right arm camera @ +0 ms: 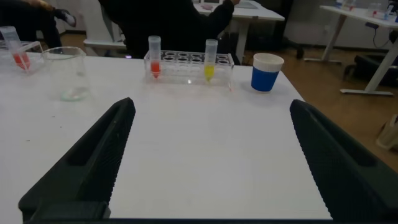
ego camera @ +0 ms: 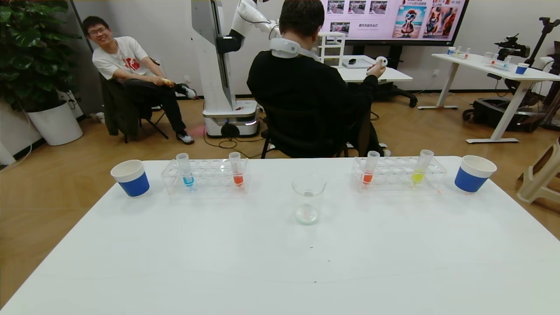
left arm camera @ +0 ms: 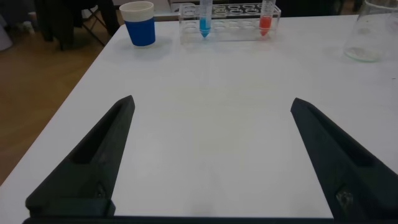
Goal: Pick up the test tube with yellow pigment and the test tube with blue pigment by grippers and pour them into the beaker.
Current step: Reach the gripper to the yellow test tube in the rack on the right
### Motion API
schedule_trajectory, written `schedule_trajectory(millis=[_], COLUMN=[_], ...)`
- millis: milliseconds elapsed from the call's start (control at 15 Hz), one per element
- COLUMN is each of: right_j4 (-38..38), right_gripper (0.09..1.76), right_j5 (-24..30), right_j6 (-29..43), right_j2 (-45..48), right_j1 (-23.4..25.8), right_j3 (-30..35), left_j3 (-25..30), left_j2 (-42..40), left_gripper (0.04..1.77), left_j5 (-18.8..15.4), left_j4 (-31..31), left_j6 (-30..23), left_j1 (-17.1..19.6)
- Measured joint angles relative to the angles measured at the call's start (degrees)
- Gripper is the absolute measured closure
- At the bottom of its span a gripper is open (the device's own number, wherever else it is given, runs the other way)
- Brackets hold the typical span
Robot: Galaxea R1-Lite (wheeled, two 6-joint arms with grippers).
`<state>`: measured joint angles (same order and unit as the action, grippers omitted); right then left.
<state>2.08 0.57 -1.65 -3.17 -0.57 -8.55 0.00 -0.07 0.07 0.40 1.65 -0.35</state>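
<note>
1. Table (ego camera: 280, 262) fills the lower frame.
2. Left gripper (left arm camera: 211, 109) and right gripper (right arm camera: 211, 109), both spread wide, grasp nothing.
3. Beaker (ego camera: 308, 199) stands mid-frame.
4. Blue tube (ego camera: 184, 169) racked centre-left; yellow tube (ego camera: 422, 166) centre-right.

Wood floor (ego camera: 437, 127), potted plant (ego camera: 30, 57), wall screen (ego camera: 393, 19)

The right gripper (right arm camera: 211, 155) is hovering over the white table (right arm camera: 205, 124), fingers spread wide. Ahead, the test tube with yellow pigment (right arm camera: 210, 61) is standing upright in a clear rack (right arm camera: 186, 68).
</note>
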Motion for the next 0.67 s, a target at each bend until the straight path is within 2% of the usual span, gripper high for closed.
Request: schedule_trajectory(millis=[267, 667], right_j4=[6.45, 31.93], right_gripper=[0.11, 0.11], right_j5=[0.09, 0.9], right_j6=[0.13, 0.24], right_j2=[-15.82, -47.41], right_j1=[-1.11, -1.57], right_j3=[-10.65, -16.25], left_j3=[0.0, 0.0], left_j2=[0.0, 0.0], left_gripper=[0.06, 0.06], left_j5=[0.0, 0.0], left_j4=[0.0, 0.0], left_j6=[0.0, 0.02], left_j1=[0.0, 0.0])
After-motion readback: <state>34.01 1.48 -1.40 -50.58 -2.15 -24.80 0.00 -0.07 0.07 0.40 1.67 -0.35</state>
